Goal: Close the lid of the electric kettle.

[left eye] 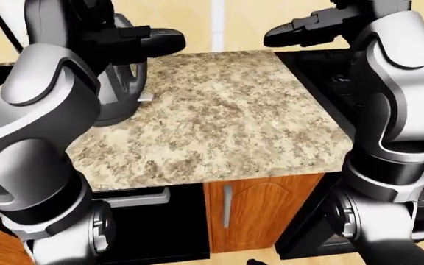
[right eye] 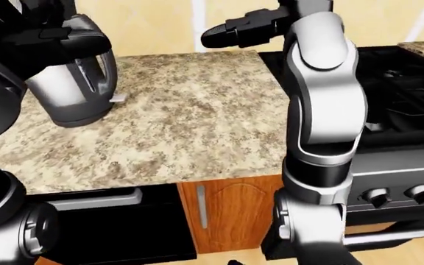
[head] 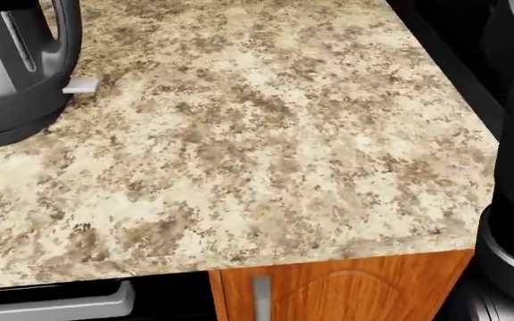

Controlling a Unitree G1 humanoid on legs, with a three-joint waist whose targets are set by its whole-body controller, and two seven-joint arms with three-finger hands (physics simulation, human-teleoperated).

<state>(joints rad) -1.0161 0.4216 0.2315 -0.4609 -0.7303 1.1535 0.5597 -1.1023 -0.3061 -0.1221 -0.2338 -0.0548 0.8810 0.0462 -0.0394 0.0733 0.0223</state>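
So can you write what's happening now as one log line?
kettle: on counter, view's left | lid: hidden | left hand: over kettle, grip unclear | right hand: raised, holding nothing | stove: view's right

Kettle (right eye: 76, 88) on granite counter (right eye: 190, 121)

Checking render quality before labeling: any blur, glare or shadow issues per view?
Head view: soft, countertop speckle slightly blurred, kettle cropped at left. Left-eye view: left arm hides most of the kettle. Right-eye view: clearest; faint sheen on the kettle body, no hard shadows.
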